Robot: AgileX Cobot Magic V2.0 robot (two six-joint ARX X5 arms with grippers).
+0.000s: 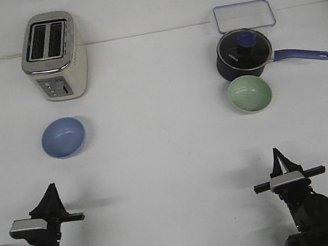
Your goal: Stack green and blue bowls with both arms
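Both arms' fingers low (forward-pointing), blue bowl and green bowl upright beyond.

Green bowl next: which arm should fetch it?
Probably right. The green bowl sits on the right side, ahead of the right gripper; the left gripper faces the blue bowl instead.

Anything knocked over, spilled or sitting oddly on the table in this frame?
Nothing stands out. The blue bowl and green bowl both sit upright and apart, the green one close in front of the lidded pot. The toaster stands upright. No spills visible.
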